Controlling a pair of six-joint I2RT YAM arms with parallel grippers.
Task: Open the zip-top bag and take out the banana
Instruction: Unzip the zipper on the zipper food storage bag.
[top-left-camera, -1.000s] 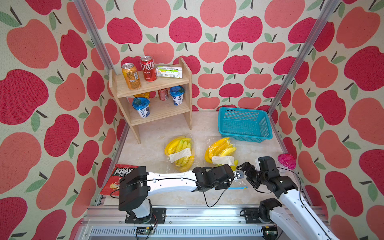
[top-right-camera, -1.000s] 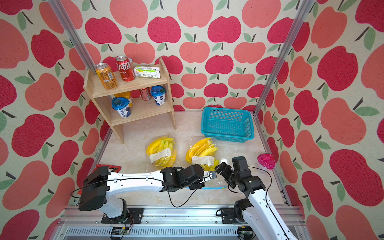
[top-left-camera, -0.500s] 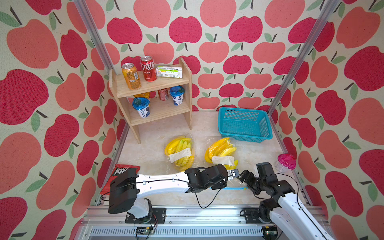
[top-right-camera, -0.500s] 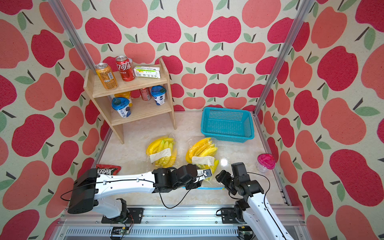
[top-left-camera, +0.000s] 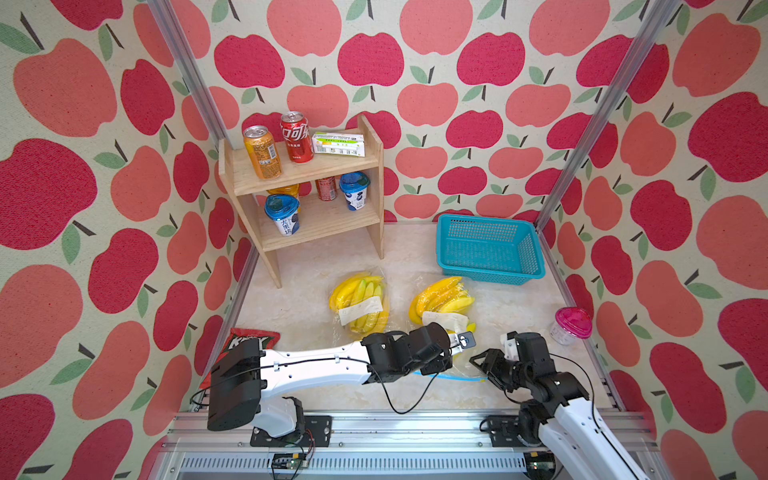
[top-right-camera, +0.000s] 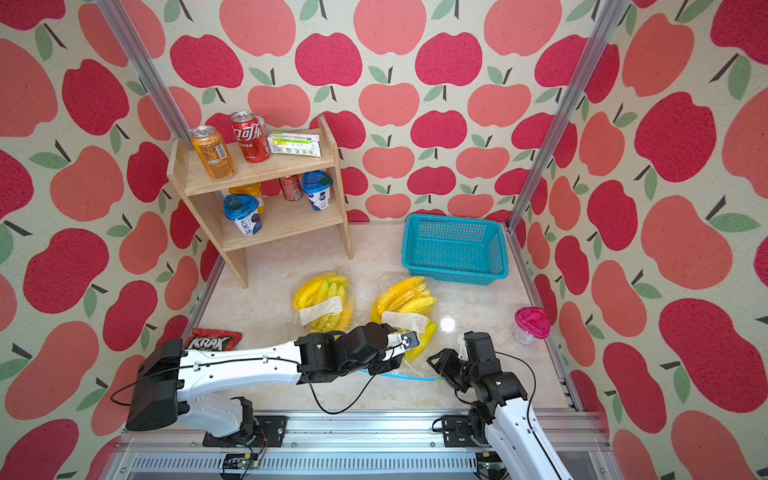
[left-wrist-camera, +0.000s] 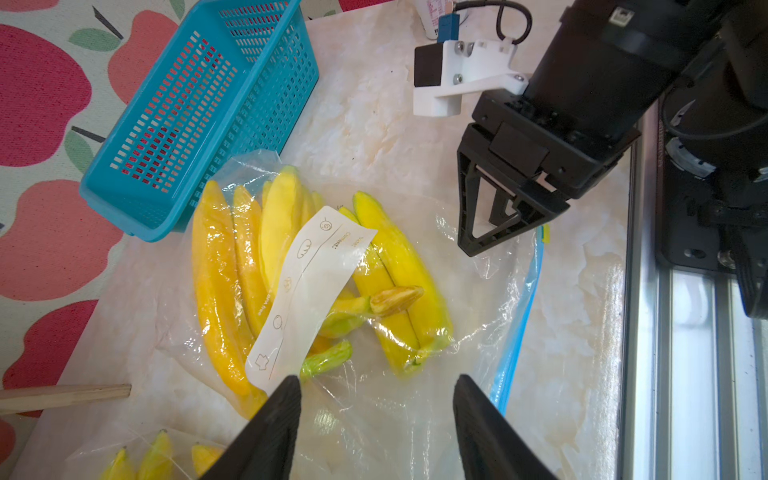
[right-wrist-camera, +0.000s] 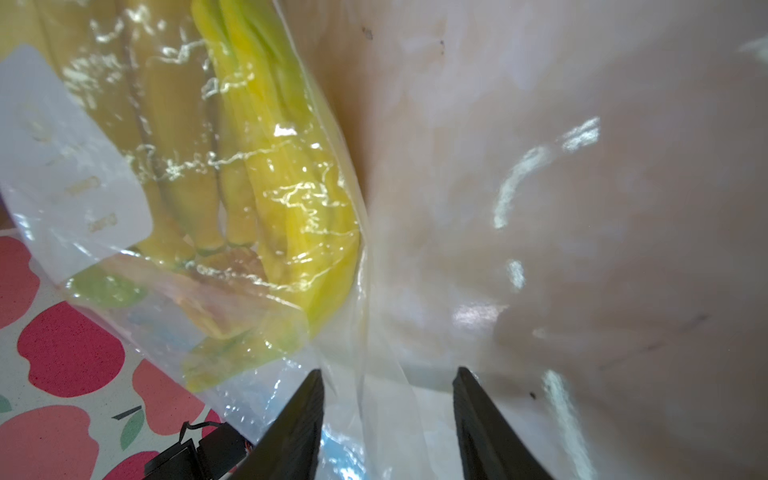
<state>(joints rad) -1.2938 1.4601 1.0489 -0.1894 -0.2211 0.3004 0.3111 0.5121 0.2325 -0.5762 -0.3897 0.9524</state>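
Observation:
The zip-top bag (top-left-camera: 451, 322) lies on the marble floor right of middle, its blue zip strip (top-left-camera: 457, 376) toward the front. A bunch of yellow bananas (top-left-camera: 442, 297) lies inside it, under a white label. My left gripper (top-left-camera: 446, 361) hovers well above the bag's clear front part, open, with plastic and floor showing between its fingers (left-wrist-camera: 376, 386). My right gripper (top-left-camera: 482, 363) is at the bag's front right corner by the zip strip (left-wrist-camera: 519, 316). Its jaws stand apart, and loose bag film (right-wrist-camera: 374, 332) lies between them (right-wrist-camera: 386, 378), beside the bananas (right-wrist-camera: 282, 187).
A second bag of bananas (top-left-camera: 359, 303) lies just left. A blue basket (top-left-camera: 486, 253) stands at the back right and a wooden shelf (top-left-camera: 316, 166) with cans and cups at the back left. A chips bag (top-left-camera: 249, 340) is front left, a pink-lidded jar (top-left-camera: 571, 324) far right.
My right gripper has dropped toward the bag's front corner and its jaws have narrowed around the film. My left gripper has risen slightly.

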